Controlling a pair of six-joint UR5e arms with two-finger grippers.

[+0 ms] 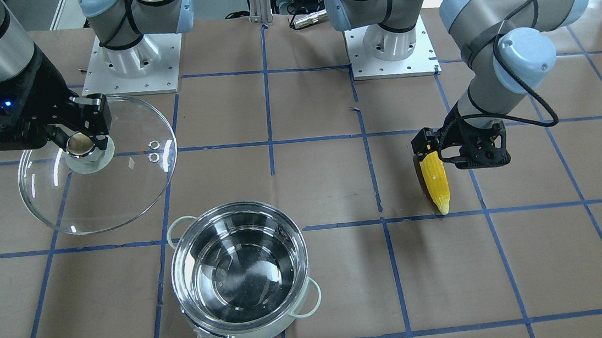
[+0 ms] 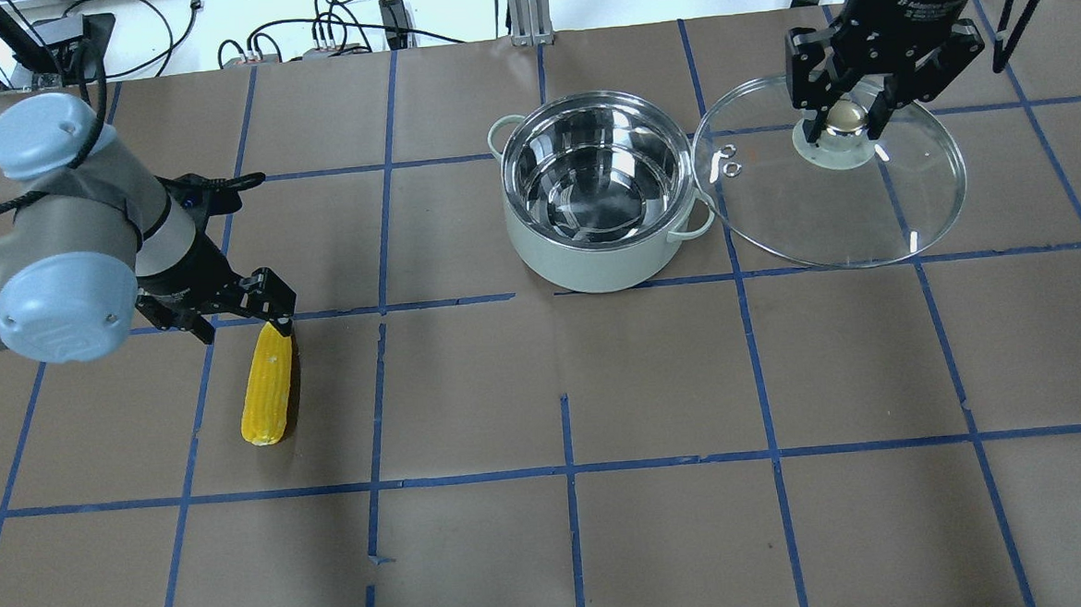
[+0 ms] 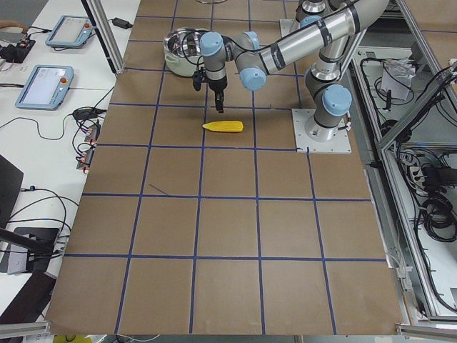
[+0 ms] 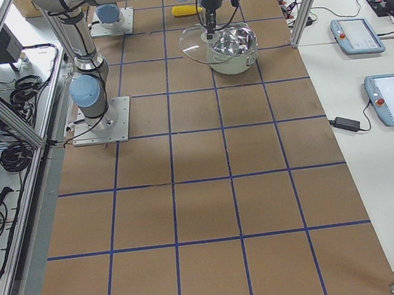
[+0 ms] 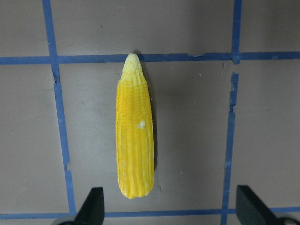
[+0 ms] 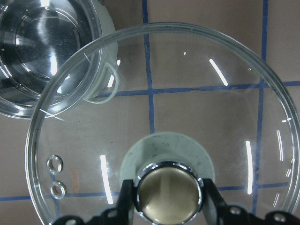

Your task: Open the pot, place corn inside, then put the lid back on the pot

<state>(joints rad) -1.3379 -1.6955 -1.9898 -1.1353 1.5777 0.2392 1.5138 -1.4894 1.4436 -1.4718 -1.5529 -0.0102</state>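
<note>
The pot (image 1: 177, 274) stands open and empty; it also shows in the overhead view (image 2: 594, 265). My right gripper (image 1: 80, 144) is shut on the lid's knob. It holds the clear glass lid (image 1: 116, 198) in the air beside the pot; the lid also shows in the overhead view (image 2: 833, 228). In the right wrist view the lid (image 6: 187, 93) overlaps one pot handle. The corn (image 1: 436, 181) lies flat on the table, its tip pointing away from the robot. My left gripper (image 2: 244, 326) is open and empty, raised above the corn (image 5: 135, 145).
Brown paper with blue tape lines covers the table (image 2: 656, 381). The two arm bases (image 1: 131, 64) stand at the robot's edge. Tablets and cables (image 3: 43, 86) lie on the side benches.
</note>
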